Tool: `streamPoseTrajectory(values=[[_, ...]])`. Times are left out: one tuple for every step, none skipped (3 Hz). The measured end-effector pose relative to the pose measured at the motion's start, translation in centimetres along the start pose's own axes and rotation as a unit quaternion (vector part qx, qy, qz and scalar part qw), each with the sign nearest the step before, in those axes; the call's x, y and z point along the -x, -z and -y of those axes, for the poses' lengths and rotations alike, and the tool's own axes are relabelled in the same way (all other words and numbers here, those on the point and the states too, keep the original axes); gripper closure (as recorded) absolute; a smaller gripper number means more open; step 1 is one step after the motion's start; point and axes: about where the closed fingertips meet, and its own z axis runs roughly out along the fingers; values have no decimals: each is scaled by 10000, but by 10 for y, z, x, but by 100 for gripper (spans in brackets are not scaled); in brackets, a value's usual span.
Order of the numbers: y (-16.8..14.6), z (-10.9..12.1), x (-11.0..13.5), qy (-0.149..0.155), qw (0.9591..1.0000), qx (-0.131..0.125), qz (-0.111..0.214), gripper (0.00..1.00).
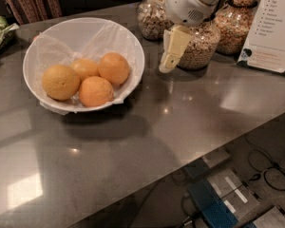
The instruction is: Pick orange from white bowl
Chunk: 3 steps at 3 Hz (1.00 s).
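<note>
Camera view: my claw (166, 66) hangs above the grey table (180, 127), just right of the white bowl (83, 19) and clear of its rim. It points down and slightly left, in front of a glass jar (199, 46) of grain. Whether the claw is apart or together, I cannot tell from this side. It holds nothing.

The orange (96, 91) lies at the front of the bowl on crinkled white paper (116, 34). A larger, yellower orange (61, 81) touches it on the left. A small pale orange (84, 66) sits behind it. A fourth orange (114, 68) lies behind it to the right, nearest my claw.

The bowl stands on the left half of the table. Two more jars (151, 17) (237, 25) stand at the table's far edge, one on each side of the first. A printed card (273, 27) leans at the far right. A green packet (0, 30) lies at the far left edge. Cables (270, 167) and boxes (213, 205) lie on the floor beyond the table's near edge.
</note>
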Motion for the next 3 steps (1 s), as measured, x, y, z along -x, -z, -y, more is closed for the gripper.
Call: streamPoseTrajectory(values=[[-34,-1,9,6,9993,192,320,0],[-35,-1,9,4,9993,194,323,0],[-48,-1,17,-115,9981,273,541,0]])
